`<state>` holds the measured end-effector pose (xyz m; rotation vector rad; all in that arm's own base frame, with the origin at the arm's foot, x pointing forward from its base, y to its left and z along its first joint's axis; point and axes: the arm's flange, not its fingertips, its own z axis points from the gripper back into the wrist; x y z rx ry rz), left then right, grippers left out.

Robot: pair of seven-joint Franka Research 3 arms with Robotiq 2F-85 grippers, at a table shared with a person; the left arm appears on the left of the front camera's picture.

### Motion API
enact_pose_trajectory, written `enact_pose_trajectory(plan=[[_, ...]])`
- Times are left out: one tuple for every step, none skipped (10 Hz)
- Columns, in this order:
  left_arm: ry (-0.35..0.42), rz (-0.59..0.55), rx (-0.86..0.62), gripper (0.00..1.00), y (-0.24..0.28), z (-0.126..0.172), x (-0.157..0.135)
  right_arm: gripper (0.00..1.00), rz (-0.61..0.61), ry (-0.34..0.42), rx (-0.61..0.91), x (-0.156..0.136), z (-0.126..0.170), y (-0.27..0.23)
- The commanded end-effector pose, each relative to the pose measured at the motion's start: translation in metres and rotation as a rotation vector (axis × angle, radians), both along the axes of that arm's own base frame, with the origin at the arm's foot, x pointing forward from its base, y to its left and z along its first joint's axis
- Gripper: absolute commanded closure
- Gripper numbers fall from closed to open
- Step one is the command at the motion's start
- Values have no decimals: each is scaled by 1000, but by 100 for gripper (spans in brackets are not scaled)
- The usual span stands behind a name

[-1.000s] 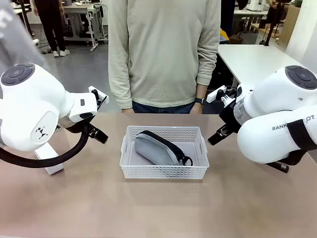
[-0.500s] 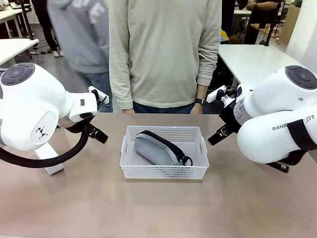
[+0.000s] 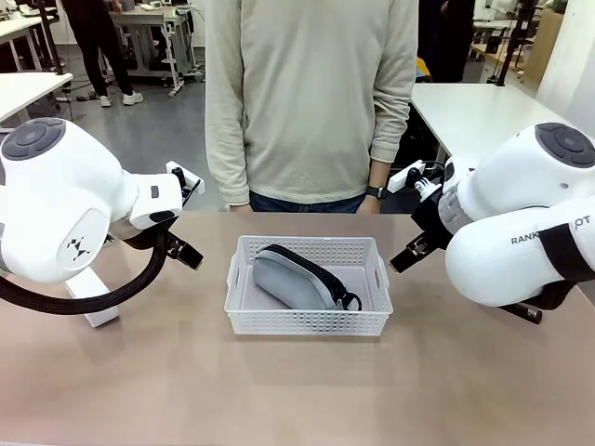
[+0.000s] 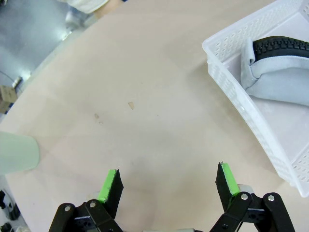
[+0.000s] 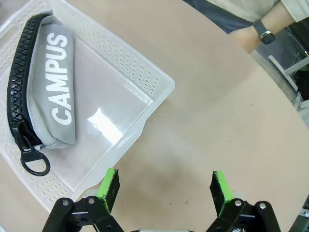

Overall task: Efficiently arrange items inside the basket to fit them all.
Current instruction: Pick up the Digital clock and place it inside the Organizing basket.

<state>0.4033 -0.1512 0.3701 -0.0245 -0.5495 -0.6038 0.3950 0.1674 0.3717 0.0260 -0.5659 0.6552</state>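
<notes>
1. The basket [image 3: 307,322] sits in the middle of the table, a bit nearer the far edge, where a person stands.
2. The grey pouch [image 3: 290,279] lies inside it with the zipper up. It is slanted, and its ring pull points toward the table's near right corner. Lying like that, it takes up a lot of the floor (I think it should go along one wall to make room).
3. The left end effector [image 4: 169,180] hangs wide open over bare table, just beside the basket's left end. It holds nothing.
4. The right end effector [image 5: 164,186] is wide open too, over the table by the basket's right end. It also holds nothing.
5. The pale green cup [image 4: 17,153] stands on the table, well apart from the basket. The white box [image 3: 91,299] stands near the table's left edge, partly under the left arm.
6. I think one arm waits on each side so either can reach in easily.
7. Only the pouch is in, so most of the job is left.
</notes>
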Motion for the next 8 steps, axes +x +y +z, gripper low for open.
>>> enact_pose_trajectory(plan=[[0,-1,0,0,0,0,0,0,0,0,0,0,0,0],[0,-1,0,0,0,0,0,0,0,0,0,0,0,0],[0,0,0,0,0,0,0,0,0,0,0,0,0,0],[165,-127,-24,0,4,6,-6,0,48,66,52,-1,12,-9],[253,-197,-103,0,14,19,-16,0,50,170,94,-3,24,-31],[325,-147,-200,0,34,43,-28,0,36,301,276,-9,42,-64],[408,13,-275,0,51,65,-35,0,19,381,510,-18,58,-97],[397,26,-430,0,76,88,-44,0,-44,435,708,-31,72,-131]])
